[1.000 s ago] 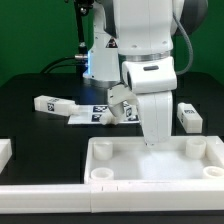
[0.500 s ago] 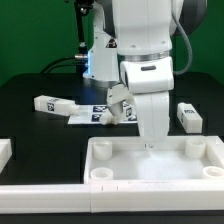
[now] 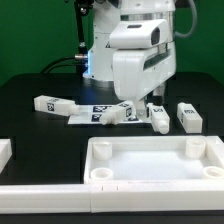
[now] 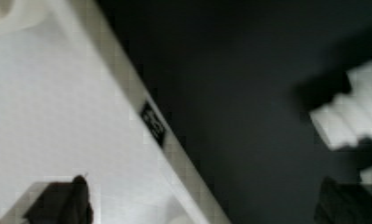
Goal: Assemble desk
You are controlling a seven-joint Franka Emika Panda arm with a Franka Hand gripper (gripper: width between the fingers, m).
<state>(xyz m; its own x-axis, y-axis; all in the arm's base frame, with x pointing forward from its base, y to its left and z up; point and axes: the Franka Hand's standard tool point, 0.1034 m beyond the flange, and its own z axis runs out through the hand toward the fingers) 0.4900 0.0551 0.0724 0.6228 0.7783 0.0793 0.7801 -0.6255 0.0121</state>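
Observation:
The white desk tabletop (image 3: pixel 150 160) lies at the front of the black table with its rim up and round sockets in the corners. Its rim, which carries a small tag, shows blurred in the wrist view (image 4: pixel 153 122). My gripper (image 3: pixel 143 100) hangs above the table just behind the tabletop's back rim. Its fingers stand wide apart and hold nothing (image 4: pixel 204 205). White square legs lie behind the tabletop: one at the exterior view's left (image 3: pixel 55 103), one by the gripper (image 3: pixel 158 118) and one at the right (image 3: pixel 187 116). A leg also shows in the wrist view (image 4: pixel 352 115).
The marker board (image 3: pixel 88 115) lies flat behind the tabletop, with another leg (image 3: pixel 125 112) on or beside it. A white block (image 3: pixel 4 152) sits at the left edge. A long white bar (image 3: pixel 40 200) runs along the front. The robot base stands at the back.
My gripper has risen from the tabletop's back rim, where its fingers were down a second ago, and now hangs higher and a little further back. The tabletop stays put.

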